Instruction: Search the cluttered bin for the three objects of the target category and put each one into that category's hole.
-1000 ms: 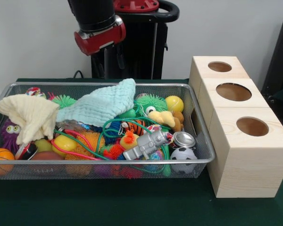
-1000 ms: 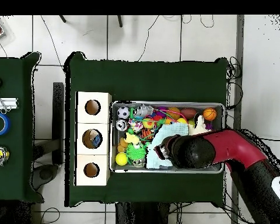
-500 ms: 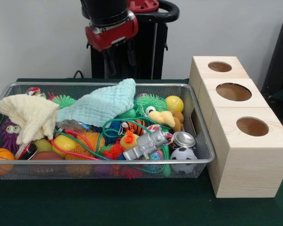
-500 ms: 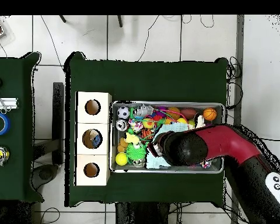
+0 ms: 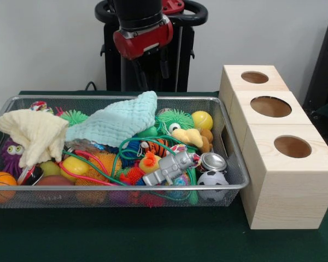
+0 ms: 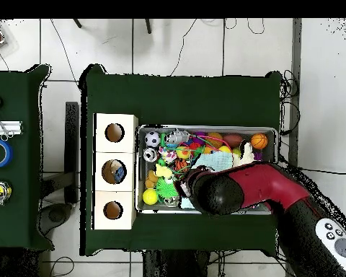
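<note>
The bin is a wire mesh basket full of toys; it also shows in the overhead view. A mint cloth and a cream cloth lie on top. Around them are a yellow ball, a soccer ball, a basketball, a grey robot toy and a metal can. My gripper hangs open and empty above the bin's far rim, over the mint cloth's edge. In the overhead view my arm hides the gripper and part of the bin.
Three pale wooden boxes stand beside the bin, each with a round hole. In the overhead view the middle hole holds something blue. The pedestal stands behind the bin. A side table holds tape and tools.
My gripper has moved to the right in the front view, along the bin's far side toward the boxes, still open and empty. The toys and cloths have not moved.
</note>
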